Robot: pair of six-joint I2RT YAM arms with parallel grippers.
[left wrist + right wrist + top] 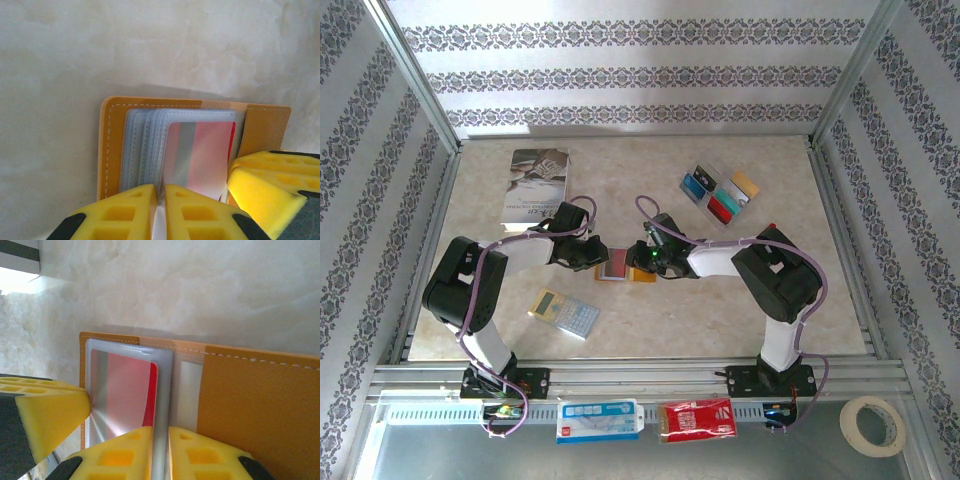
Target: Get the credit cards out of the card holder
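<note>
The orange-tan card holder [642, 275] lies open mid-table between both grippers. My left gripper [161, 192] is shut on the edge of its clear sleeves [145, 150]. A red credit card [202, 155] sits inside the top sleeve. My right gripper [160, 436] pinches that sleeve's edge beside the red card [125, 387], with the orange flap [255, 400] to its right. In the top view the left gripper [592, 256] and right gripper [646, 262] meet over the holder. A clear plastic case with blue, teal, red and gold things in it lies at the back right.
A grey book [536, 185] lies at the back left and a calculator [565, 314] at the front left. Two packets [598, 420] [696, 418] and a tape roll [873, 425] sit below the table's near rail. Metal frame posts border the table.
</note>
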